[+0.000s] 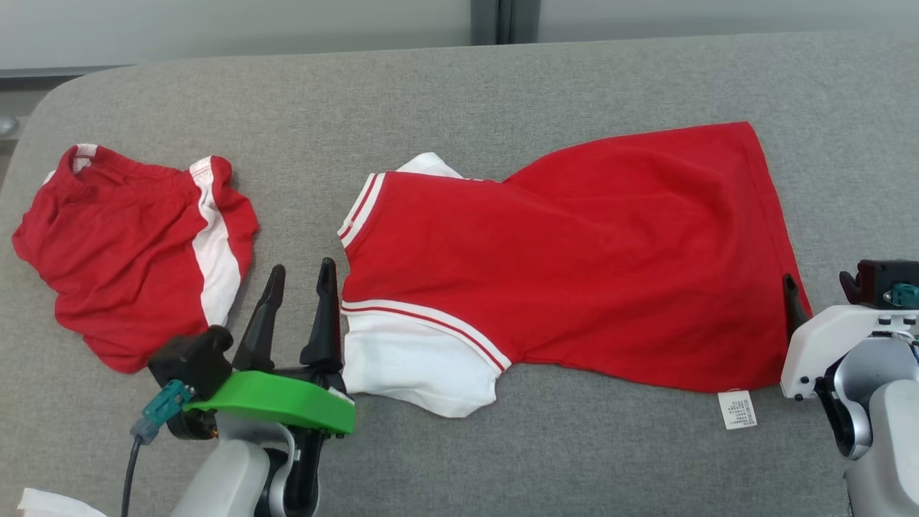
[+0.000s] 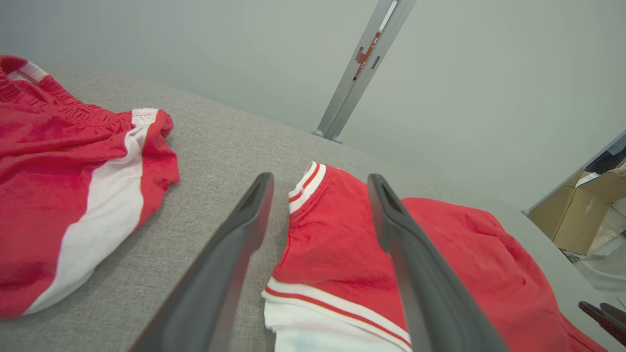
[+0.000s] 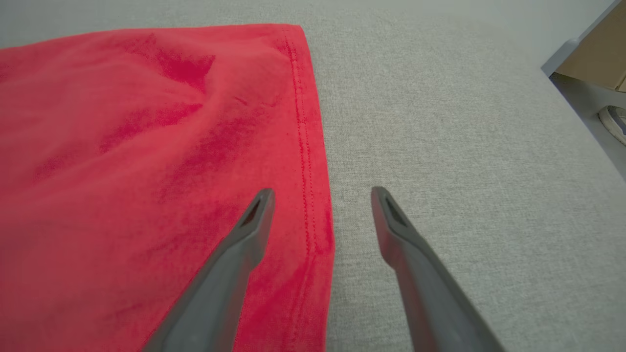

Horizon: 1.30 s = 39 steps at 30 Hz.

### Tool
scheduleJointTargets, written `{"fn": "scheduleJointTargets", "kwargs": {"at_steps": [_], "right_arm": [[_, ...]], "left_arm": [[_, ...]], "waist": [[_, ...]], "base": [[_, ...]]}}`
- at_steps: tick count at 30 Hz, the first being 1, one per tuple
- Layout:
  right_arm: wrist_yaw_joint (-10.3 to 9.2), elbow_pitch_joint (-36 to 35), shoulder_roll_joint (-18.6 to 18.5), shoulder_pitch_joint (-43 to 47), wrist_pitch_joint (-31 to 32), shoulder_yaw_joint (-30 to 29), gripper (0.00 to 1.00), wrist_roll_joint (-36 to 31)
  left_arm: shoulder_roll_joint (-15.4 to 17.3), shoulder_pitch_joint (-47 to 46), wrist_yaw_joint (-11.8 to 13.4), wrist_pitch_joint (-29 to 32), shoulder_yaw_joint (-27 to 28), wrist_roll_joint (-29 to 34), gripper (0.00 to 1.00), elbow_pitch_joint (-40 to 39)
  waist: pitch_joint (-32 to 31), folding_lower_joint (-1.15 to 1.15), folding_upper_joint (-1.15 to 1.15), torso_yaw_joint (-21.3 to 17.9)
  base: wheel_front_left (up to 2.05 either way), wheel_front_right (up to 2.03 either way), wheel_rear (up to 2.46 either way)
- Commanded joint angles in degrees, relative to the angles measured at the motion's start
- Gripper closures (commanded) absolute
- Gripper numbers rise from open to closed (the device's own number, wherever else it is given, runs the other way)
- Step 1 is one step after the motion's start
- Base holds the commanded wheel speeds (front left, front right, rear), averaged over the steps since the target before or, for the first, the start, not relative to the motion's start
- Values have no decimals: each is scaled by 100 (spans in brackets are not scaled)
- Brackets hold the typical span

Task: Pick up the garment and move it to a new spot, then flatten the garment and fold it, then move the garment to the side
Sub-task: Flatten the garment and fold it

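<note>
We log our left gripper [image 1: 301,267]: two long dark tapered fingers [image 1: 262,323] on a bright green plate [image 1: 280,402] | teal connector [image 1: 164,408] and black cable [image 1: 129,474] at its 8 o'clock | our right gripper [image 1: 818,281]: dark fingers, white housing [image 1: 826,341] with small dark screws [image 1: 805,378], teal plug [image 1: 903,294] at its 2 o'clock | our forearms [image 1: 226,477]: pale grey-white, rounded

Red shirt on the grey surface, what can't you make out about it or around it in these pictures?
Care tag, head view: print too small to read.
Far sleeve, head view: mostly hidden behind the shirt body.
Shorts, left wrist view: cut off by the left edge.
</note>
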Motion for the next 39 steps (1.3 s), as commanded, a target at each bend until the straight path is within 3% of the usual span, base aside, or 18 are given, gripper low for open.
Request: {"fn": "scheduleJointTargets", "kwargs": {"at_steps": [1, 7, 13, 14, 16, 17, 18, 23, 37, 38, 39], "right_arm": [[-2, 110, -103, -145, 291, 52, 0, 132], [-2, 592, -414, -348, 1193, 127, 0, 719], [-1, 854, -495, -488, 1619, 276, 0, 1227], [0, 868, -499, -521, 1660, 348, 7, 1288], [0, 874, -559, -610, 1686, 490, 67, 1377], [0, 888, -601, -656, 1702, 580, 76, 1419], [0, 889, -635, -713, 1677, 629, 100, 1439], [-3, 1089, -827, -1208, 1426, 635, 100, 1309], [-3, 2492, -784, -2833, 768, -199, 100, 368], [-3, 2554, -756, -2876, 681, -230, 78, 331], [-3, 2614, -713, -2928, 541, -252, 16, 282]], "left_arm": [[-51, -12, -28, -42, -23, 107, 0, -79], [-203, 60, -97, -44, -39, 292, 0, -238], [-297, 99, -145, -43, 74, 380, 0, -310], [-309, 103, -158, -43, 89, 395, 0, -313], [-335, 105, -190, -43, 121, 423, 0, -320], [-348, 105, -198, -44, 131, 438, 0, -320], [-359, 100, -199, -44, 142, 442, 0, -321], [-430, 28, -260, -44, 185, 489, 0, -334], [-622, -224, -470, -42, 212, 609, 0, -208], [-641, -236, -497, -38, 198, 615, 0, -192], [-668, -250, -513, -38, 184, 615, 0, -175]], "waist": [[10, 0, 0, 108], [112, 0, 0, 317], [216, 0, 0, 430], [228, 0, 0, 437], [259, 0, 0, 451], [272, 0, 0, 458], [284, 0, 0, 463], [384, 0, 0, 476], [566, 0, 0, 632], [559, 0, 0, 632], [544, 0, 0, 628]], "base": [[0, 0, 0], [0, 0, 0], [0, 0, 0], [0, 0, 0], [0, 0, 0], [0, 0, 0], [0, 0, 0], [0, 0, 0], [0, 0, 0], [0, 0, 0], [0, 0, 0]]}}
